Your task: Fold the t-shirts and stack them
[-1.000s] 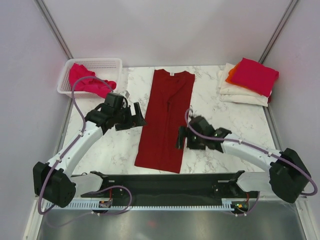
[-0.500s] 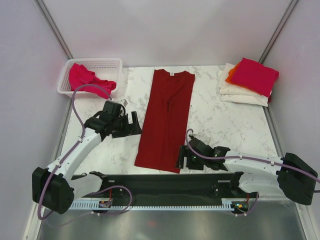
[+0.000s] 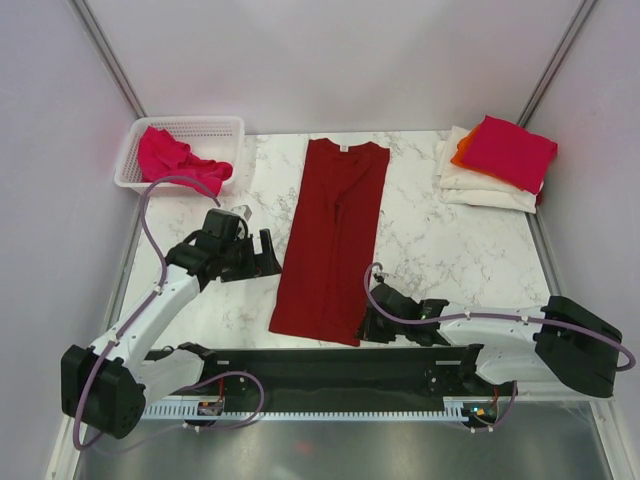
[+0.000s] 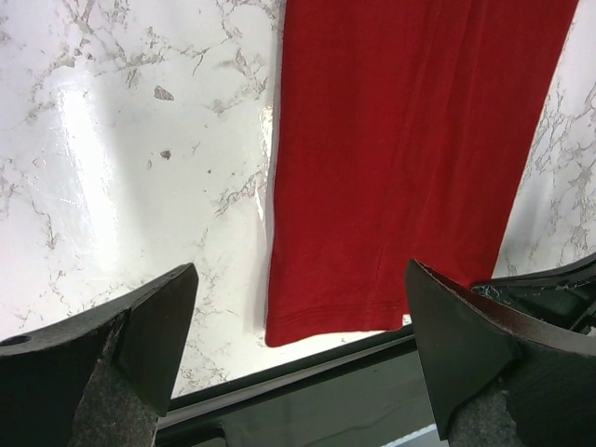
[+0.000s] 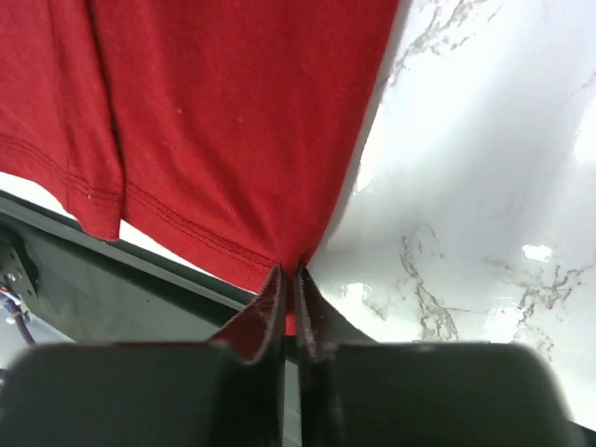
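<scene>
One stack (image 3: 495, 160) is sitting right of the half-folded dark red shirt (image 3: 330, 235), right gripper (image 5: 289, 279) pinching its hem, left gripper (image 4: 300, 279) gaping empty.

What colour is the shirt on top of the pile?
The top shirt is bright pink, seen best in the top external view.

white mesh basket (image 3: 214, 132) | far-left corner | marble table (image 3: 450, 245) | pale walls (image 3: 330, 60)

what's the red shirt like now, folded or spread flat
Half folded: the red shirt lies as a long narrow strip, no sleeves showing, at full length. The right claw pinches its near corner.
</scene>
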### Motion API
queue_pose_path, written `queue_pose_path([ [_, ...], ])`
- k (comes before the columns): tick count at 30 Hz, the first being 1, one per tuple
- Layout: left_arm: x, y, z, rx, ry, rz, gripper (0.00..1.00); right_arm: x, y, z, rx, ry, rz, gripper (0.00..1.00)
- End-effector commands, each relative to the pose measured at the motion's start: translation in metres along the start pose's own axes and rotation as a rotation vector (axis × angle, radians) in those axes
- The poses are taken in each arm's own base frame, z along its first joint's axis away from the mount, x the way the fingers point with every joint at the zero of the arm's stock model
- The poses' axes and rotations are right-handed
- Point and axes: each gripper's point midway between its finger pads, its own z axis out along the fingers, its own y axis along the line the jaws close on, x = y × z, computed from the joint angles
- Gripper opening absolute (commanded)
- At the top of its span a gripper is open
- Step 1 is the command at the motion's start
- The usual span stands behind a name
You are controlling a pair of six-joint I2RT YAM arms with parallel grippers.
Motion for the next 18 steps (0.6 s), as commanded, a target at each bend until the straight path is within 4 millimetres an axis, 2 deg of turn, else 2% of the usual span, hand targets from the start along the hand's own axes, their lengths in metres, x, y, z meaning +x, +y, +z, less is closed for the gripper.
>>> queue_pose_path([
  [1,-0.003,-0.006,-0.001,0.043,-0.026,0.002,1.00,0.002,-0.030,0.006,0.087,-0.036,-0.001,0.02],
  [3,0.002,-0.007,-0.003,0.059,-0.019,-0.016,0.99,0.002,-0.048,0.001,0.160,-0.049,-0.011,0.00],
  [5,0.006,-0.009,-0.006,0.071,-0.030,-0.006,0.99,-0.007,-0.055,-0.009,0.183,-0.100,-0.005,0.00],
  [6,0.010,-0.008,-0.006,0.072,-0.025,-0.002,0.99,-0.005,-0.067,-0.014,0.225,-0.101,-0.009,0.00],
  [7,0.013,-0.008,-0.006,0.077,-0.025,0.004,0.99,-0.009,-0.065,-0.021,0.206,-0.127,0.001,0.00],
  [9,0.024,-0.014,-0.007,0.098,-0.012,0.035,0.99,-0.012,-0.078,-0.030,0.253,-0.152,0.006,0.00],
  [10,0.029,-0.015,-0.007,0.103,-0.002,0.046,0.99,-0.013,-0.077,-0.034,0.244,-0.163,0.010,0.00],
  [13,0.059,-0.020,0.002,0.117,0.081,0.107,0.99,-0.011,-0.088,-0.037,0.274,-0.164,0.011,0.00],
  [14,0.075,-0.029,0.002,0.141,0.120,0.161,0.99,-0.010,-0.091,-0.038,0.284,-0.164,0.012,0.00],
  [17,0.113,-0.029,0.007,0.153,0.216,0.244,0.99,-0.006,-0.100,-0.037,0.308,-0.155,0.015,0.00],
  [18,0.128,-0.019,0.011,0.135,0.253,0.250,0.99,-0.005,-0.102,-0.037,0.315,-0.152,0.014,0.00],
])
